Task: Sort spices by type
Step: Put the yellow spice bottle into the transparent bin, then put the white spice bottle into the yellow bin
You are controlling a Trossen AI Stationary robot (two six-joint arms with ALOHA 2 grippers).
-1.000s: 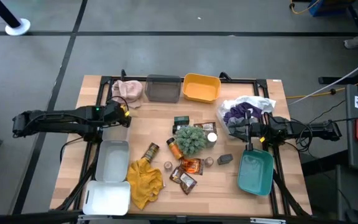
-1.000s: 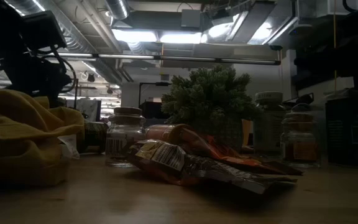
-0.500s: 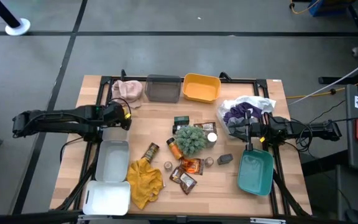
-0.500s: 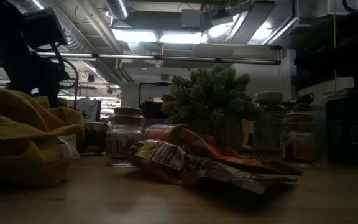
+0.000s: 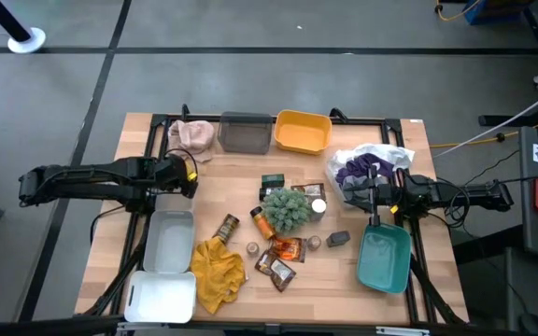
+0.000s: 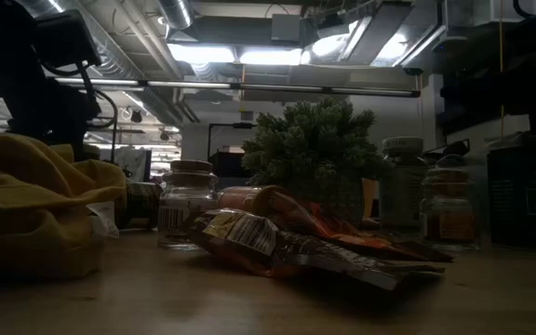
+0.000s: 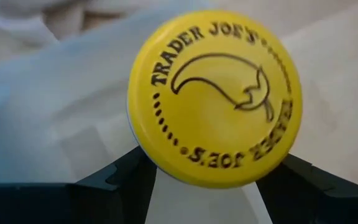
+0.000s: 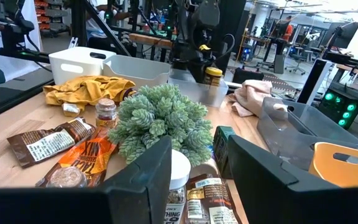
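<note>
Robotics lab: equipment racks, ceiling ducts.

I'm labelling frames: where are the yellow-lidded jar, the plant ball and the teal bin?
yellow-lidded jar [image 7: 215, 98]: left wrist view, middle of its lid.
plant ball [image 5: 287, 209]: high view, its middle.
teal bin [image 5: 384, 259]: high view, its bare floor.

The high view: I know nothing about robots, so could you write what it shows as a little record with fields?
Left pincer: at the table's left side, at a yellow-lidded jar
Right pincer: open, empty, waiting at the right side near the teal bin
Middle of table: packets and small jars lie unsorted around a green plant ball
Also there: yellow cloth, crumpled at the near side
</note>
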